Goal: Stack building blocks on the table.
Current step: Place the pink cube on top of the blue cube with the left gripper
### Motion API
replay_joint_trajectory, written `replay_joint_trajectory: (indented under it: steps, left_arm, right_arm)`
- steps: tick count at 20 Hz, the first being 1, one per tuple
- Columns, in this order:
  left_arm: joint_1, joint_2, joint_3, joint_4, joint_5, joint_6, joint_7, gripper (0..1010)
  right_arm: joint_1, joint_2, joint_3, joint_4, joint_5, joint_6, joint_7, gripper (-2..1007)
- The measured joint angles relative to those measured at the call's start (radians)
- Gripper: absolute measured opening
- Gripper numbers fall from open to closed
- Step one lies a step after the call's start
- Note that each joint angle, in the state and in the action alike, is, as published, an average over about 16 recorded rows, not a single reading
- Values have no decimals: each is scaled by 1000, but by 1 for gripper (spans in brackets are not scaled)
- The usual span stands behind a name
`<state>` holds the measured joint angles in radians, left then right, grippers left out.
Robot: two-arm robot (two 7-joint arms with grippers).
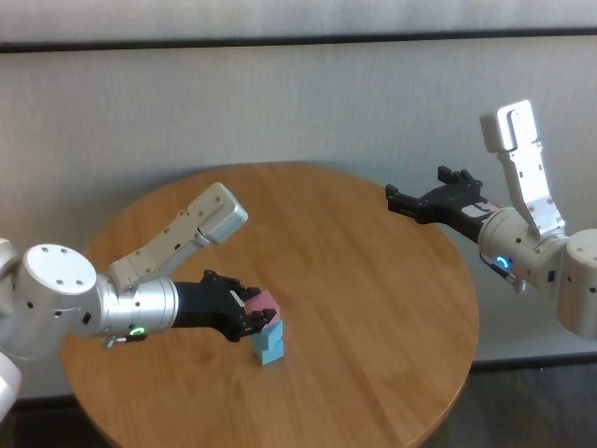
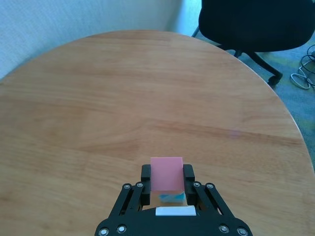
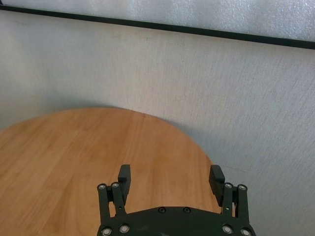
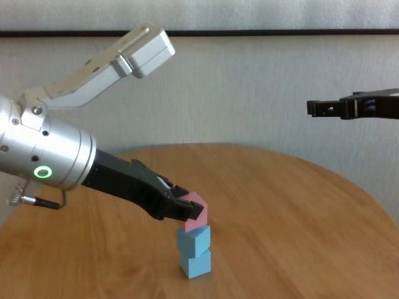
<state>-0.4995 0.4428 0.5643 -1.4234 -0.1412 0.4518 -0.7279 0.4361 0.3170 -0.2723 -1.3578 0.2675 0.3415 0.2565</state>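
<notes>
Two light blue building blocks [image 4: 195, 250] stand one on the other on the round wooden table [image 1: 373, 280], near its front. My left gripper [image 1: 254, 312] is shut on the pink block [image 4: 196, 205], which sits on or just above the top blue one; I cannot tell if they touch. In the left wrist view the pink block [image 2: 166, 173] fills the gap between the fingers, with a sliver of blue block [image 2: 172, 197] under it. My right gripper [image 3: 170, 179] hangs open and empty above the table's far right edge, well away from the stack.
A black office chair [image 2: 256, 24] stands on the floor beyond the table's right side. A pale wall [image 1: 298, 103] runs close behind the table. The wooden top around the stack is bare.
</notes>
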Motion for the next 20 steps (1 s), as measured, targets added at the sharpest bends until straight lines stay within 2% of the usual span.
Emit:
replay_joint_trajectory:
  steps: [12, 20]
  left_arm:
    - [-22, 7, 30, 17, -16, 4, 11, 392]
    - [-30, 9, 40, 25, -18, 4, 13, 409]
  right_arm:
    - [0, 0, 0, 0, 0, 0, 0, 1004]
    - [0, 0, 0, 0, 0, 0, 0, 1004]
